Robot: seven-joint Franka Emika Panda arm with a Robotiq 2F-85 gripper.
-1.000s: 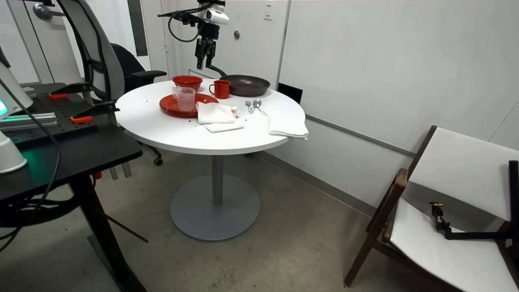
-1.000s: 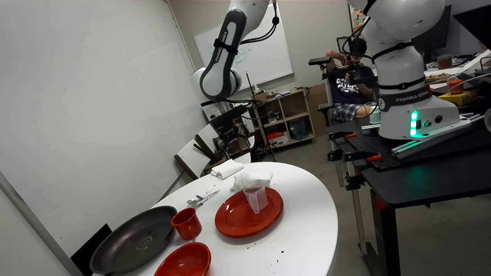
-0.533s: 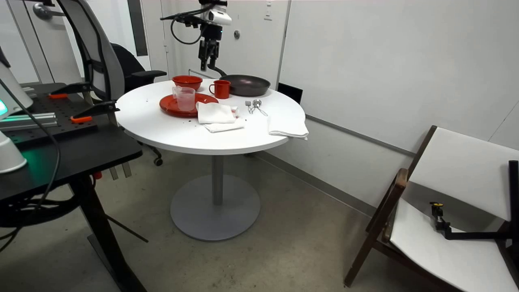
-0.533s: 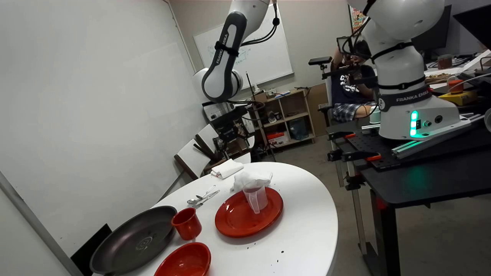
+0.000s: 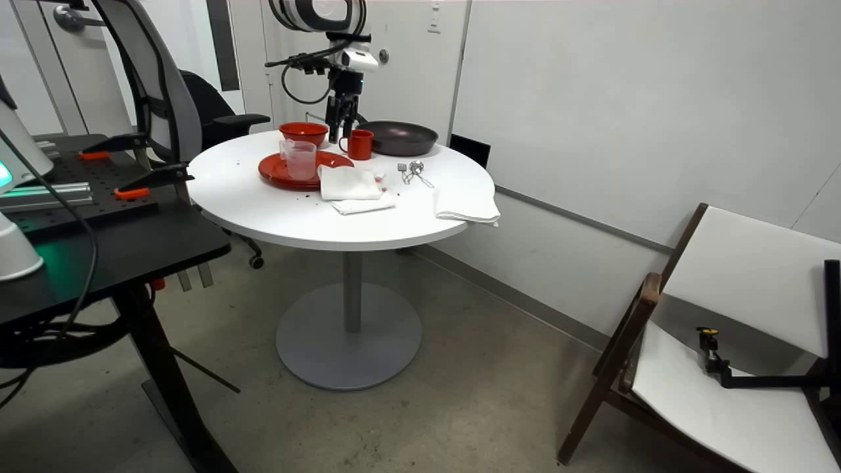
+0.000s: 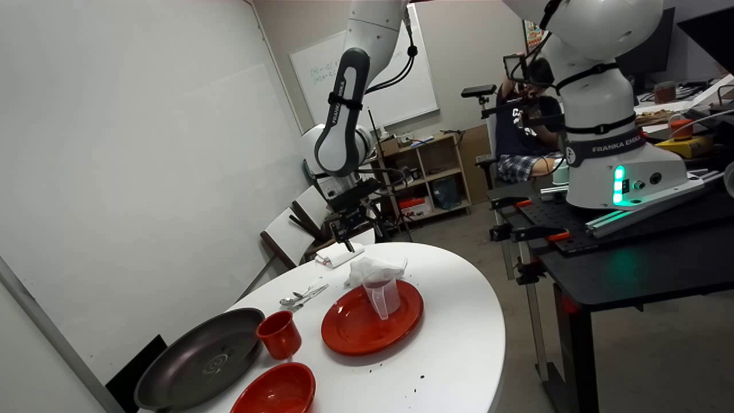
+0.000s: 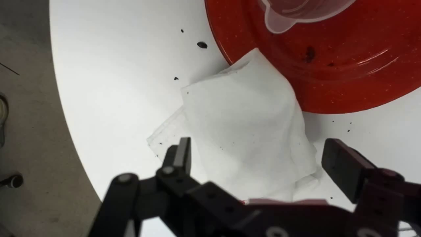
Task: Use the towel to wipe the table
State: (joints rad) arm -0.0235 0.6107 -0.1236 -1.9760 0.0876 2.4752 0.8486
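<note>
A white folded towel (image 7: pixel 243 115) lies on the round white table (image 7: pixel 108 82), one corner resting on the rim of the red plate (image 7: pixel 345 95). The towel also shows in both exterior views (image 5: pixel 350 184) (image 6: pixel 375 269). My gripper (image 7: pixel 258 143) is open and empty above the towel, a finger over each side of it in the wrist view. The gripper hangs pointing down in both exterior views (image 5: pixel 340 136) (image 6: pixel 370 238), apart from the towel. Dark crumbs (image 7: pixel 202 45) are scattered on the table beside the towel, with small specks on it.
A clear plastic cup (image 6: pixel 383 298) stands on the plate. A red mug (image 6: pixel 280 335), red bowl (image 6: pixel 275 390), dark pan (image 6: pixel 200 361) and metal utensils (image 6: pixel 303 298) are on the table. A second white folded cloth (image 5: pixel 468 207) lies at the table's edge.
My gripper has come down toward the table, mostly in the last half second, shifting slightly right in an exterior view. The towel and the tableware have not moved.
</note>
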